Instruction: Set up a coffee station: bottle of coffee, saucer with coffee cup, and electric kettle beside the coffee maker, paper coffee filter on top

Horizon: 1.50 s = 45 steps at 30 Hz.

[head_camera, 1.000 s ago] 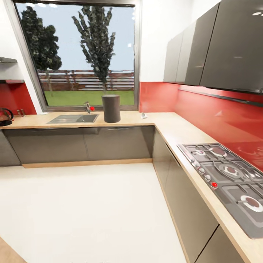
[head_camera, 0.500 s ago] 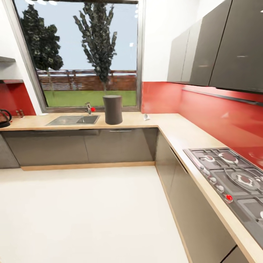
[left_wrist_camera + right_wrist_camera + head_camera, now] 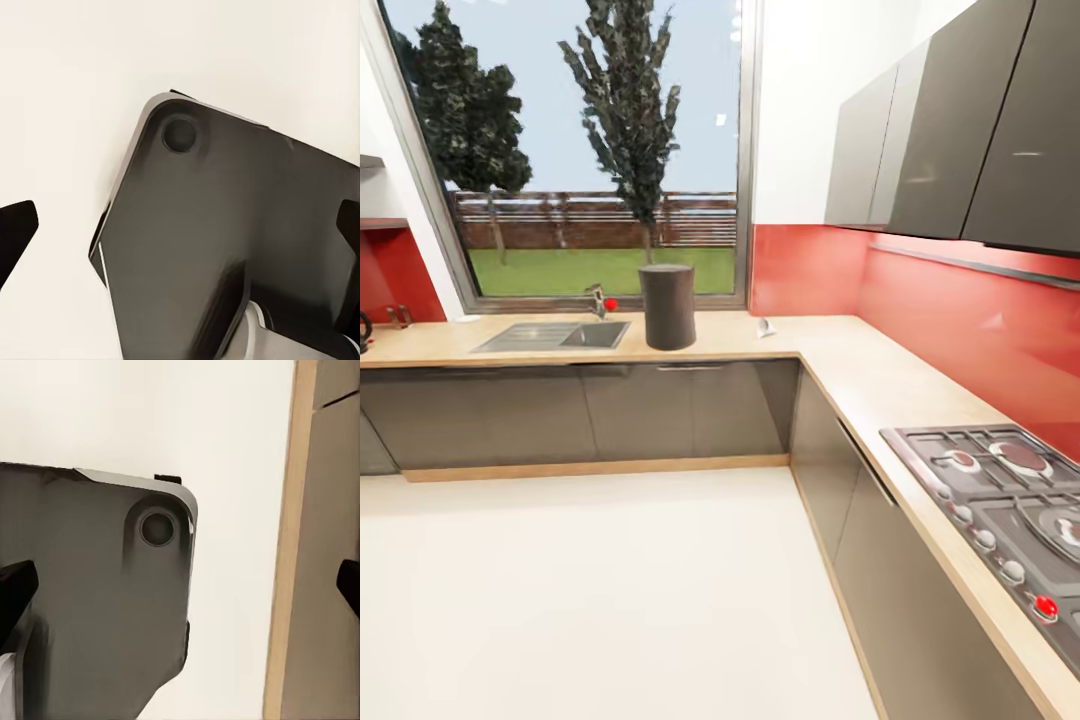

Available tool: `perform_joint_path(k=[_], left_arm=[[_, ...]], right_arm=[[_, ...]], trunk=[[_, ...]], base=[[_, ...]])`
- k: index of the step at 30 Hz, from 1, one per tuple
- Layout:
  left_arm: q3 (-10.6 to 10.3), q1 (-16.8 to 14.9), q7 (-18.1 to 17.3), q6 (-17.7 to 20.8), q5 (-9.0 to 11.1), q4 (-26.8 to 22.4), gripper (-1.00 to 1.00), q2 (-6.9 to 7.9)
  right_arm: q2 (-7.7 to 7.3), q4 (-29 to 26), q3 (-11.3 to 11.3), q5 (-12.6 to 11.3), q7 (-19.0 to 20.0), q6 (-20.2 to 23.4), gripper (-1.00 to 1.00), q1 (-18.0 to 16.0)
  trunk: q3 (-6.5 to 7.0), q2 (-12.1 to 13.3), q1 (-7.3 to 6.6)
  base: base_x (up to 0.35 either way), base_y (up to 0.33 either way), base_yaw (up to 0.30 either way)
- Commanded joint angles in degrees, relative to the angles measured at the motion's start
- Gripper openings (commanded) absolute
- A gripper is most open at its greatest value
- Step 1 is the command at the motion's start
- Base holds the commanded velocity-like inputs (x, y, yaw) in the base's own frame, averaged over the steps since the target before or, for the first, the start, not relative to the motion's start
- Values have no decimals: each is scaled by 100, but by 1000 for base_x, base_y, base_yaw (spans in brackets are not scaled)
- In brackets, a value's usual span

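Observation:
The coffee maker [image 3: 667, 306], a tall dark grey cylinder, stands on the kitchen countertop [image 3: 830, 352] in front of the window, right of the sink. A tiny white object [image 3: 763, 326] lies on the counter to its right; I cannot tell what it is. A black sliver of the electric kettle [image 3: 363, 332] shows at the far left edge. The end of a kitchen shelf [image 3: 378, 224] juts in above it. The bottle of coffee is out of view; the saucer lies at the back of the counter, left of the sink. My left gripper [image 3: 180, 232] and right gripper [image 3: 180, 589] hang open and empty over the robot's grey base.
The counter runs in an L, with a sink [image 3: 550, 336] and tap on the far run. A gas hob [image 3: 1010, 500] sits on the right run under dark wall cabinets [image 3: 960, 130]. White floor [image 3: 610, 590] lies between me and the cabinets.
The camera has moved forward and turned a little: the hob has slid toward the right edge and the kettle nearly out at the left. Nothing on the counter has moved.

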Motion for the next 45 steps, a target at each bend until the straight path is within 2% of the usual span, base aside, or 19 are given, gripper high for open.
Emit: perform_joint_path(k=[1, 17, 27, 45], left_arm=[[-3, 2, -23, -7, 48, -8, 100, -2], [-2, 2, -23, -7, 48, -8, 100, 0], [-3, 2, -23, -7, 48, -8, 100, -1], [-3, 2, -23, -7, 48, -8, 100, -7]], right_arm=[[2, 6, 16, 49, -44, -9, 100, -5], [-24, 6, 7, -10, 44, -12, 100, -5], [-36, 6, -18, -21, 45, -35, 100, -5], [-37, 6, -27, -37, 45, -35, 100, -5]], trunk=[[-10, -10, 7], [-10, -10, 7], [-10, -10, 7], [-10, -10, 7]], base=[[339, 6, 0], [339, 112, 4], [340, 136, 142], [339, 114, 5]])
